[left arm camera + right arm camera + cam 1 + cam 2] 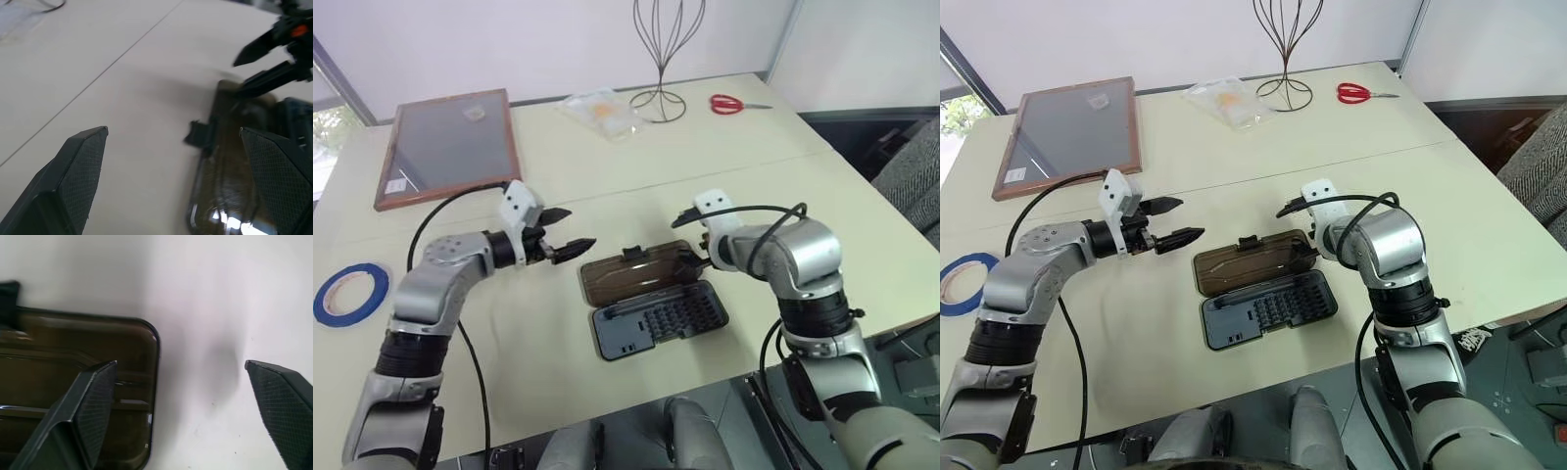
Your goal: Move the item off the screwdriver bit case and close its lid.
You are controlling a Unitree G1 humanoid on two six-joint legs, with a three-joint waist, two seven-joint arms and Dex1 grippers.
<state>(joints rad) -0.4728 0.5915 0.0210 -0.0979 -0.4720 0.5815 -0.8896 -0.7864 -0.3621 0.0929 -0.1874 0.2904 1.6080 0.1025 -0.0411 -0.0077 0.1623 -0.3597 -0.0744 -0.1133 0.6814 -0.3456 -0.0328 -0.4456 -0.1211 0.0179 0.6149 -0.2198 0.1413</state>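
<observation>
On table, smoky translucent lid (631,271) (rectangular)

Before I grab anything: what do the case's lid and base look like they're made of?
The lid looks like smoky brown translucent plastic, glossy: light glints off it in the left wrist view. The base looks like dark grey opaque plastic, duller, with molded rows holding bits.

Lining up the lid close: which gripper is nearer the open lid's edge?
The right gripper, open beside the brown lid's right end. The left gripper, also open, hovers apart from the lid.
</observation>
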